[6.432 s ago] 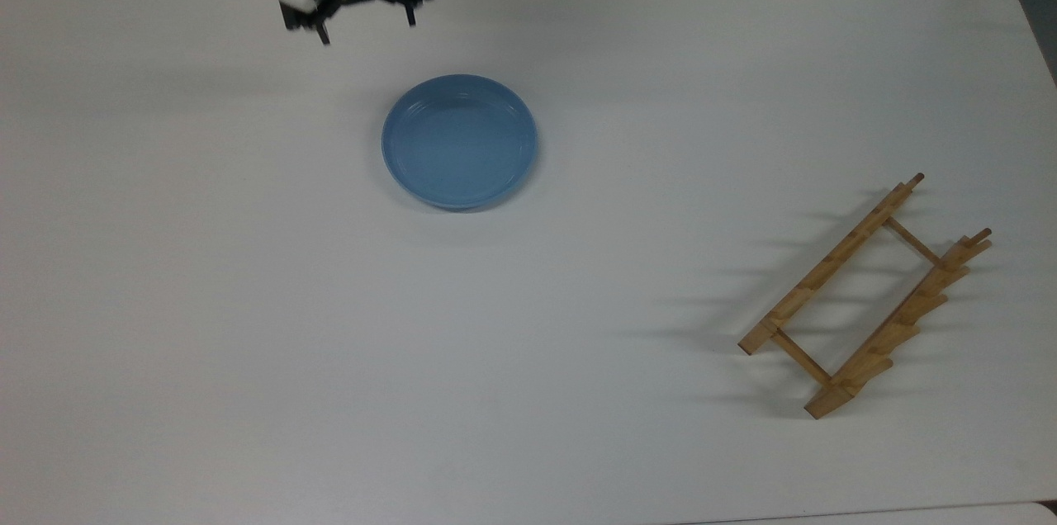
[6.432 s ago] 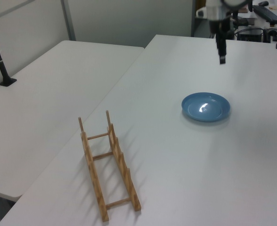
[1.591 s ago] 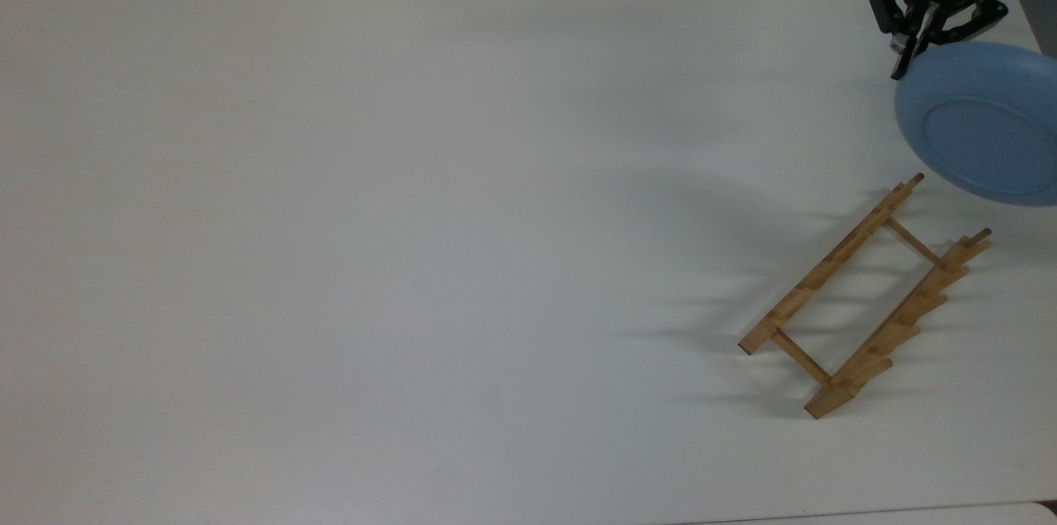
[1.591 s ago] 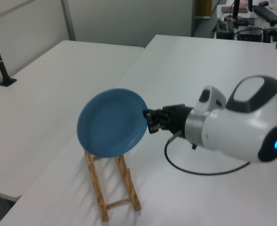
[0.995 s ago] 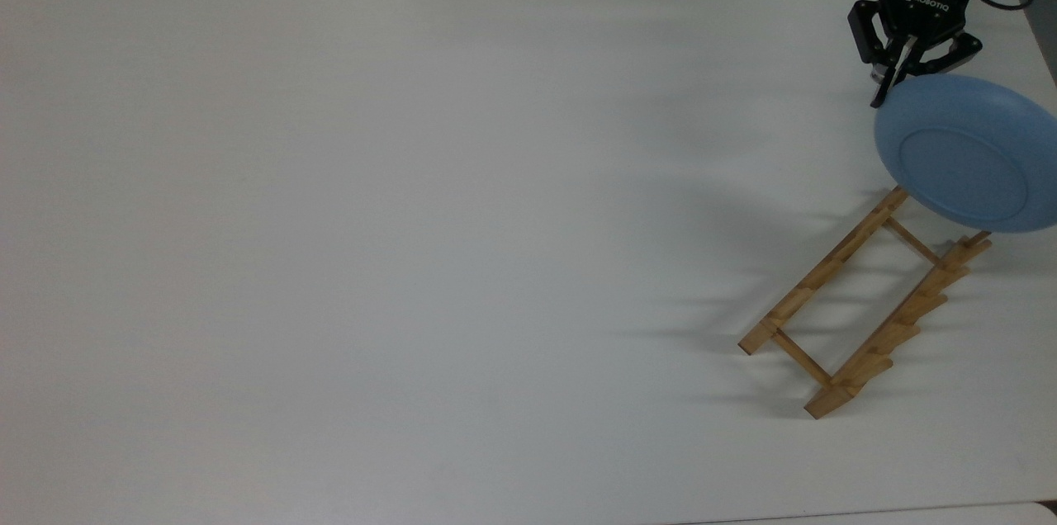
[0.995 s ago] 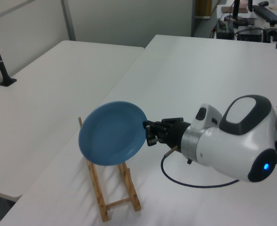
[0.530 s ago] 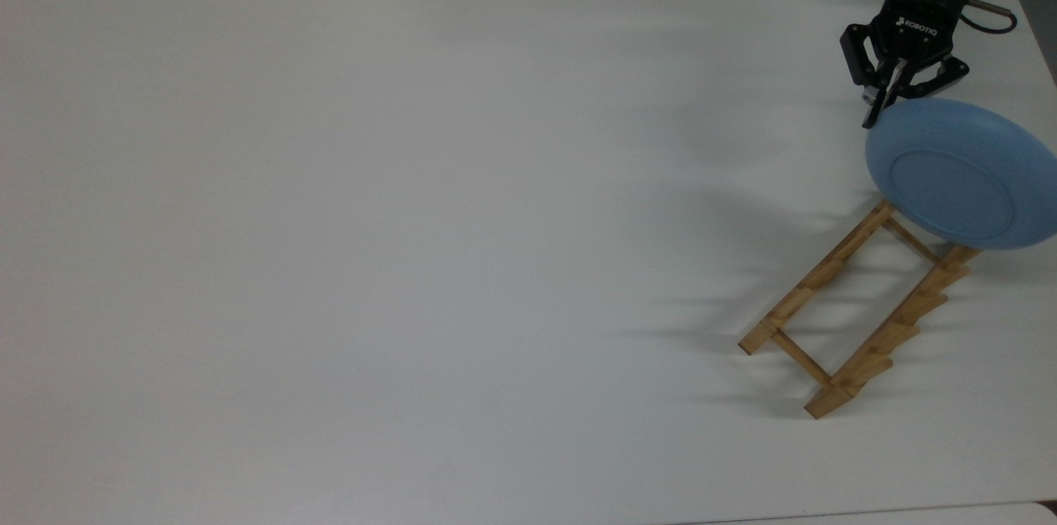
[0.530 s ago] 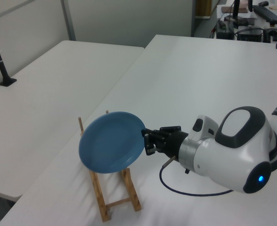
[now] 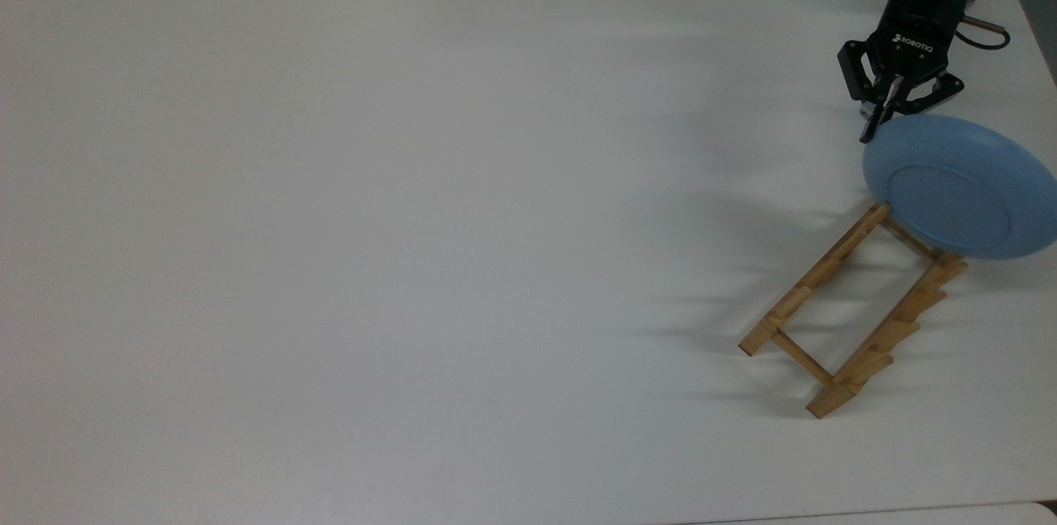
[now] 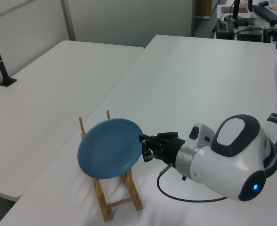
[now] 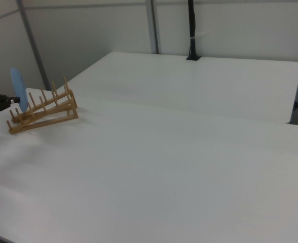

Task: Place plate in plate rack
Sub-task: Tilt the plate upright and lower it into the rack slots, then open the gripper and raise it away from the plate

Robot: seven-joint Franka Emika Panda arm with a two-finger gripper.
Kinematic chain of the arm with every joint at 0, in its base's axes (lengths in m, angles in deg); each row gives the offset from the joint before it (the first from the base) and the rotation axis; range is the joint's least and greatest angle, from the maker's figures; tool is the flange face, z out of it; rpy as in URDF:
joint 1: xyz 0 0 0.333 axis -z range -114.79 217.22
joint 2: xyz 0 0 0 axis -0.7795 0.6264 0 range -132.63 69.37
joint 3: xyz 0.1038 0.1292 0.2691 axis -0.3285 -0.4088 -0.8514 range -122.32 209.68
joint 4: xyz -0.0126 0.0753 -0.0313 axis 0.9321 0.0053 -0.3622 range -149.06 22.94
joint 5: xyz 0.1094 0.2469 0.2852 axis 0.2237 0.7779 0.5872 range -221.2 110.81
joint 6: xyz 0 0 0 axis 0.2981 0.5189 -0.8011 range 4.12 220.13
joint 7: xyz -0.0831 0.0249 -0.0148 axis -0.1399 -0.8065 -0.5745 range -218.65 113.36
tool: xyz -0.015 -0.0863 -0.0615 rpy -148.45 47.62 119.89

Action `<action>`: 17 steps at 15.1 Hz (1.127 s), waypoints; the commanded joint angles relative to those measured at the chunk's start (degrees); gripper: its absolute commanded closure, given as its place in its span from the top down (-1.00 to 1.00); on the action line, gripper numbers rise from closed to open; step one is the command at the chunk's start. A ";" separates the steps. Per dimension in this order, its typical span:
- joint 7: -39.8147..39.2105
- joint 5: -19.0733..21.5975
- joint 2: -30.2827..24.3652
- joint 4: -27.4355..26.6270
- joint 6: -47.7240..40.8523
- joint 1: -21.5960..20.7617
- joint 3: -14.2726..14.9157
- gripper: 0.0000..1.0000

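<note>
At the top view's right edge, the gripper [image 9: 877, 119] is pinching the plate [image 9: 962, 186] by its rim. The plate is standing nearly upright over the plate rack [image 9: 859, 317].

plate [image 9: 962, 188]: round, light blue, stood on edge over the rack's end
plate rack [image 9: 850, 319]: light-brown wood, two pegged rails, lying on the table

the plate [image 9: 958, 188] runs off the top view's right edge and hides the far end of the plate rack [image 9: 850, 319]. in the left view it covers the rack's middle. in the right view the gripper [image 11: 11, 101] is cut off by the right view's left edge, and whether plate touches rack cannot be told.
</note>
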 commanded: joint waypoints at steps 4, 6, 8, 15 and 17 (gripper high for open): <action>0.85 -0.50 0.95 1.38 -1.19 -0.67 0.96 0.78; 0.76 -0.50 0.60 1.38 -1.19 -0.66 0.96 1.00; 0.67 -0.24 -0.53 1.47 -1.19 -0.66 0.96 1.00; -3.87 16.85 -13.26 1.56 -0.48 1.79 0.52 1.00; -11.15 28.96 -18.79 1.47 -0.48 3.98 0.52 1.00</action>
